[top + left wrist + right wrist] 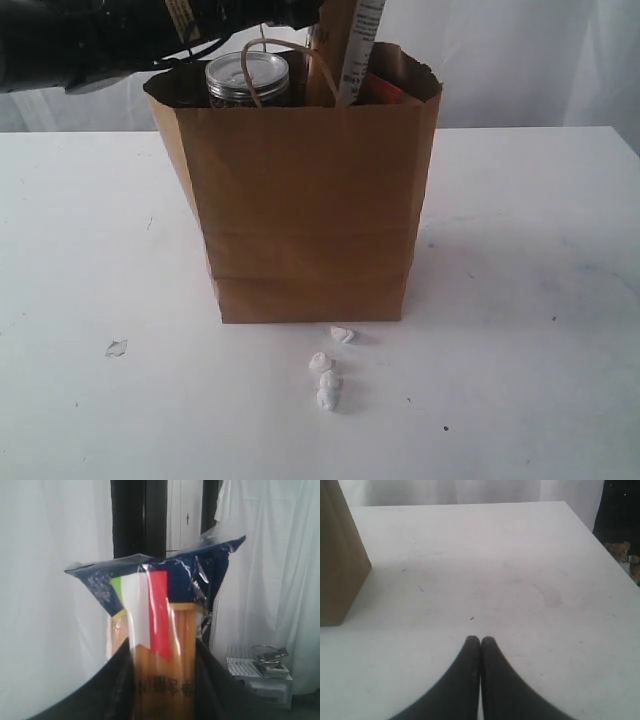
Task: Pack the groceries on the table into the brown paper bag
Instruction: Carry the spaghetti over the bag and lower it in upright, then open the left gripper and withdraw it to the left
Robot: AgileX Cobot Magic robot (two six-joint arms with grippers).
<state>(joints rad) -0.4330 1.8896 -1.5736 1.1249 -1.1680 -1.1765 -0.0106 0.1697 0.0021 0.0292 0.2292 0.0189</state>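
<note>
The brown paper bag (305, 200) stands upright in the middle of the table (520, 300). A jar with a pale round lid (247, 76) shows inside its open top on the left, behind a loop handle (262, 60). The long spaghetti packet (355, 45) stands on end in the bag and sticks out above the rim. My left gripper (162, 682) is shut on this packet (160, 615), its dark fingers (107, 692) on either side. The left arm (90, 40) reaches in from the upper left. My right gripper (480, 641) is shut and empty above bare table, to the side of the bag (337, 565).
A red-topped item (382, 90) peeks out beside the packet in the bag. Small white crumpled scraps (328, 380) lie on the table just in front of the bag, with another scrap (116, 348) to the left. The table's far edge (470, 503) meets white curtains.
</note>
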